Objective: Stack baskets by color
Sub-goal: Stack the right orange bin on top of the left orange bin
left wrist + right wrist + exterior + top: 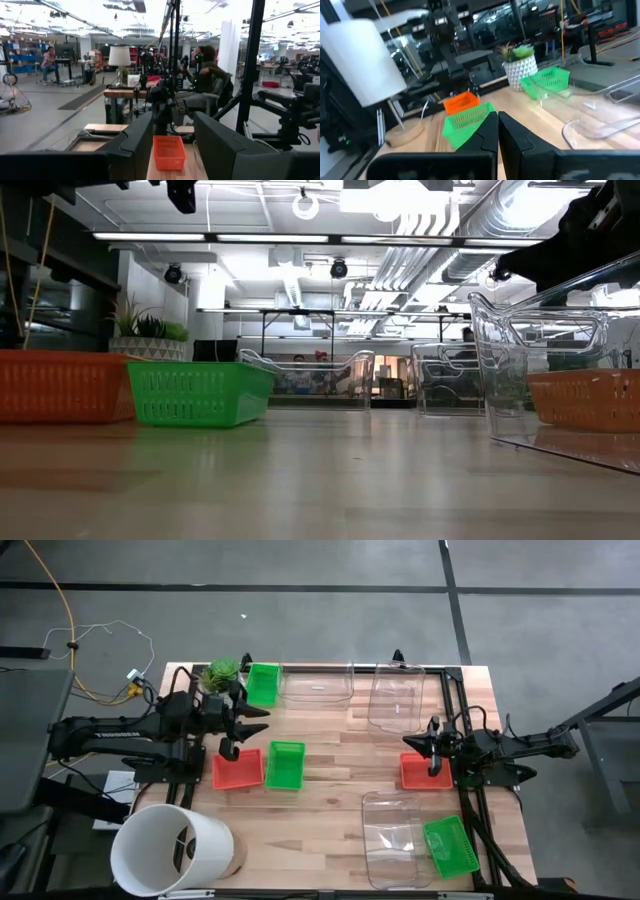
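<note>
- My left gripper (pixel 240 730) sits at centre left of the high view, just above the red basket (pixel 237 770). Its fingers stand partly open and hold nothing.
- To do this step well, I judge I should lower the fingers astride one wall of a basket, close firmly, lift level, and keep clear of the neighbours.
- The green basket (pixel 285 765) lies just right of the red one. A second green basket (pixel 263 685) lies at upper left, beside the plant.
- Clear tubs (pixel 397 698) lie at upper centre, and another clear tub (pixel 390 838) at lower right.
- My right gripper (pixel 433 745) sits at centre right, fingers shut and empty, over another red basket (pixel 418 775).
- A third green basket (pixel 450 847) lies at lower right.
</note>
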`<state>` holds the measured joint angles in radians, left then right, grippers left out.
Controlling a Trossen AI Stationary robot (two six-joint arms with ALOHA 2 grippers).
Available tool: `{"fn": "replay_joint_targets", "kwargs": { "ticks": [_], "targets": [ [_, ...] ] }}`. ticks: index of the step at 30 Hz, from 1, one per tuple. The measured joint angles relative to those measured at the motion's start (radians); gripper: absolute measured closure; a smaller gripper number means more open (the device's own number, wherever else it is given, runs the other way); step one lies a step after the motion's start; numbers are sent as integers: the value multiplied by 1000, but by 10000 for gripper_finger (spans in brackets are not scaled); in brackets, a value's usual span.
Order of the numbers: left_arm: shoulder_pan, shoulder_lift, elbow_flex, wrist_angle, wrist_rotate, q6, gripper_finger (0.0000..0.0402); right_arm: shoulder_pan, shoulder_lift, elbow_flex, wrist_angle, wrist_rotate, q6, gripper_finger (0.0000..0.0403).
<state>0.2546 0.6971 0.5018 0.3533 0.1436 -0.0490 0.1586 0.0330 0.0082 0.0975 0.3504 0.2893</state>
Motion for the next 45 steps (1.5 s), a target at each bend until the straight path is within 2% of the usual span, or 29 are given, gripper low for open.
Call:
{"fn": "replay_joint_targets", "kwargs": {
  "ticks": [10, 14, 17, 21, 25, 28, 31, 37, 41, 45],
  "targets": [
    [0, 0, 0, -24, -2, 0, 271, -3, 0, 1, 217, 65, 10, 402],
    [0, 0, 0, -28, -2, 0, 271, 1, 26, 54, 182, 61, 86, 394],
    [0, 0, 0, -28, -2, 0, 271, 12, 95, 119, 54, 69, 137, 363],
    [0, 0, 0, -28, -2, 0, 271, 27, 229, 247, -133, 55, 191, 297],
    [0, 0, 0, -28, -2, 0, 271, 35, 376, 411, -408, -24, 275, 234],
    [0, 0, 0, -28, -2, 0, 271, 36, 488, 530, -614, -90, 391, 205],
    [0, 0, 0, -28, -2, 0, 271, 46, 597, 609, -794, -210, 503, 191],
    [0, 0, 0, -28, -2, 0, 271, 105, 751, 697, -1123, -449, 654, 191],
    [0, 0, 0, -28, -1, 0, 271, 168, 789, 713, -1253, -496, 700, 192],
    [0, 0, 0, -28, -1, 0, 271, 238, 811, 713, -1246, -501, 702, 192]
  ]
}}
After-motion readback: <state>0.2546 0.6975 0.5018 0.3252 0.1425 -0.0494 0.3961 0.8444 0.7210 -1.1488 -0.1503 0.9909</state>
